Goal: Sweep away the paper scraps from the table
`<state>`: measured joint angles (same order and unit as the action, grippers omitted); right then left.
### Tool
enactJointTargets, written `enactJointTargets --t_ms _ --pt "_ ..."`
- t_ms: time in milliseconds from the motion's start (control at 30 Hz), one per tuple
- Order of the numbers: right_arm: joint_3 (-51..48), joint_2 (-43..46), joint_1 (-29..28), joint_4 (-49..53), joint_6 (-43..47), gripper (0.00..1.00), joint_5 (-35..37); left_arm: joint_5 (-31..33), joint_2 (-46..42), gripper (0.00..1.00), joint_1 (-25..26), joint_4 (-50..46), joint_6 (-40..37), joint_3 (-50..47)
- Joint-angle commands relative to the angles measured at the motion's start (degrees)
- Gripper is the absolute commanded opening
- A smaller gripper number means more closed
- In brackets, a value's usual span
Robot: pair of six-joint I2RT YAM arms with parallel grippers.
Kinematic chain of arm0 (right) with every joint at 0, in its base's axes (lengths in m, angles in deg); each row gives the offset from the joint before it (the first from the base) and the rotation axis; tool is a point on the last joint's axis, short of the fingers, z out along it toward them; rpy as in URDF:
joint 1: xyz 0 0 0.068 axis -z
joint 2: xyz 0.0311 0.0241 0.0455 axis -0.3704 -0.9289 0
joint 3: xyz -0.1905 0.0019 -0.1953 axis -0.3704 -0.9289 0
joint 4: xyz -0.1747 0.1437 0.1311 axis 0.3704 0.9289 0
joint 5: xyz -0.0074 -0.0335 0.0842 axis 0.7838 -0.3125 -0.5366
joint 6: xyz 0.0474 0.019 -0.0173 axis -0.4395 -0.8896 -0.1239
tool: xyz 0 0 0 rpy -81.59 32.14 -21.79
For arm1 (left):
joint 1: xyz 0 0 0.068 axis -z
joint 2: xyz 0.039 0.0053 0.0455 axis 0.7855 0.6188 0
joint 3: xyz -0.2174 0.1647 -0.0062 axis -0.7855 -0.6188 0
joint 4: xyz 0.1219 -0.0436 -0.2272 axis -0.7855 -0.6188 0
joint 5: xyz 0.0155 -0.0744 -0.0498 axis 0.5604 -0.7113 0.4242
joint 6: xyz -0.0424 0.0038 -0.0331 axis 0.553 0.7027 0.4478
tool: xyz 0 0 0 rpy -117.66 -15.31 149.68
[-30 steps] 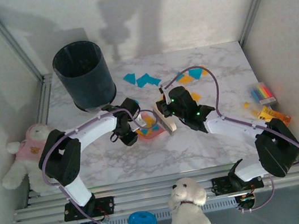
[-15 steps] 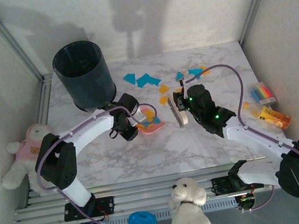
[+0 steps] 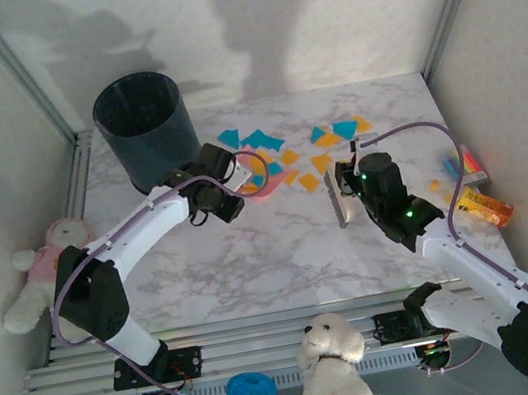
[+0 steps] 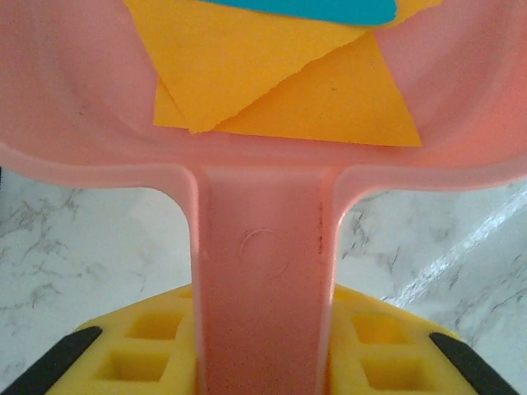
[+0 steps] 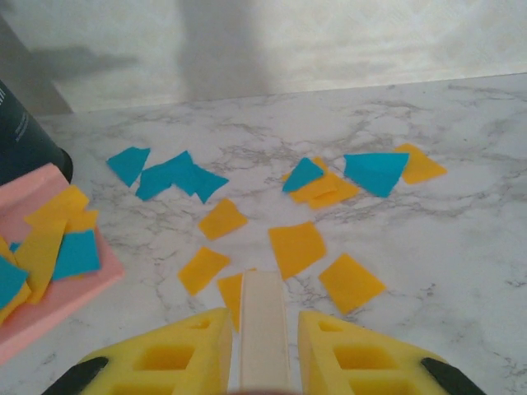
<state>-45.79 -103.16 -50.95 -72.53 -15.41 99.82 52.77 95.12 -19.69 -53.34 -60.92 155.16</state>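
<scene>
My left gripper (image 3: 225,190) is shut on the handle (image 4: 260,280) of a pink dustpan (image 3: 256,172) near the bin. Orange and teal paper scraps (image 4: 280,82) lie in its tray. My right gripper (image 3: 350,195) is shut on a cream brush (image 3: 343,208), held over the marble table (image 3: 254,260) right of centre. In the right wrist view the brush handle (image 5: 263,325) points at loose orange scraps (image 5: 298,247). More paper scraps (image 3: 257,142) lie beyond the pan, others (image 3: 337,134) at the back right. In that wrist view the dustpan (image 5: 49,276) sits at the left edge.
A dark round bin (image 3: 148,131) stands at the back left. A striped block (image 3: 463,164) and an orange toy (image 3: 484,206) lie by the right rail. Plush toys sit outside the left rail (image 3: 53,268) and at the front (image 3: 331,369).
The left arm has carried the dustpan away from me toward the bin and the far scraps. The right arm has swung to the right with the brush, away from the pan.
</scene>
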Motion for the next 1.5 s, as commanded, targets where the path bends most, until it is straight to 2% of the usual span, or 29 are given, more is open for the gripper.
enactJointTargets --t_ms 0,200,533,1467 --pt "-0.4 1.4 0.4 0.4 -0.8 0.0 0.6 -4.8 -2.7 0.0 -1.2 2.6 2.6 2.6" --pt "0.2 1.0 0.7 1.9 -1.6 0.0 -1.3 -13.2 -5.1 0.0 -4.9 7.0 6.0 3.3" --pt "0.8 0.5 1.0 3.0 -1.4 0.0 -2.6 -20.8 -8.6 0.0 -9.8 12.8 12.3 3.9" --pt "2.7 -0.9 1.0 4.3 -0.6 0.0 -3.7 -41.4 -10.4 0.0 -26.6 22.8 29.7 8.7"
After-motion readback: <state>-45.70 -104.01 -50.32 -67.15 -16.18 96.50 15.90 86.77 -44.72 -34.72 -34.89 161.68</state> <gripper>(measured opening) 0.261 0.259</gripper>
